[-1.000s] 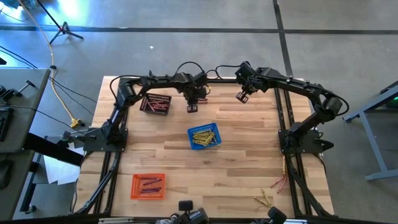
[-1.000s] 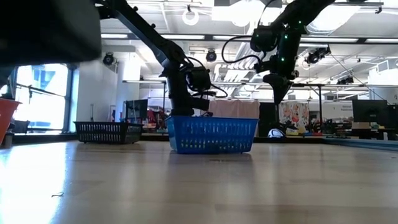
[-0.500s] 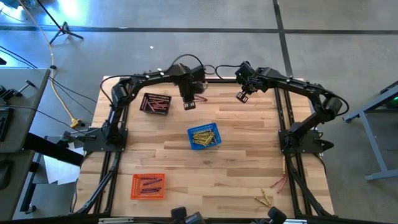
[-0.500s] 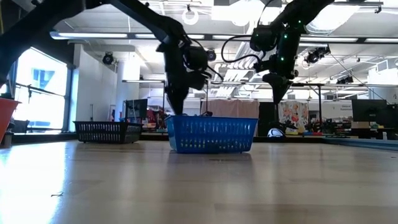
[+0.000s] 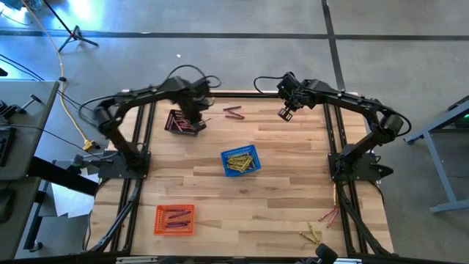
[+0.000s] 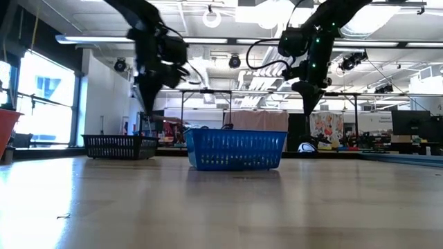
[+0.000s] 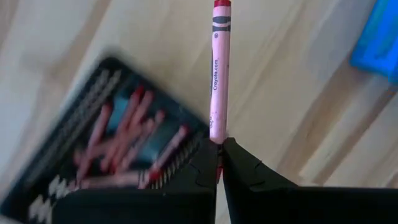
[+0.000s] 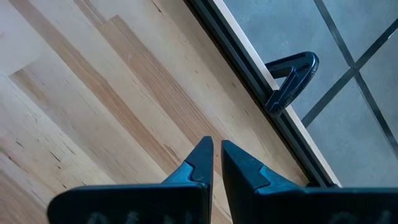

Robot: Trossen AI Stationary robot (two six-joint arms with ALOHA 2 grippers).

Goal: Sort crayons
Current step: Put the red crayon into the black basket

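The pink crayon (image 7: 218,74) pinched in the dark left claw (image 7: 219,152) has black lettering down its wrapper. Red-pink crayons (image 7: 127,140) fill the black mesh basket (image 5: 184,122). Yellow-gold ones (image 5: 239,162) lie in the blue basket (image 5: 250,152), purple and red in the orange basket (image 5: 174,219). The tabletop (image 5: 286,191) is pale striped wood.

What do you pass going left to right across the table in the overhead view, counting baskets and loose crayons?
Orange basket → black basket with the left tool over it → loose red crayons near the back edge → blue basket → loose crayons near the table's front right corner.
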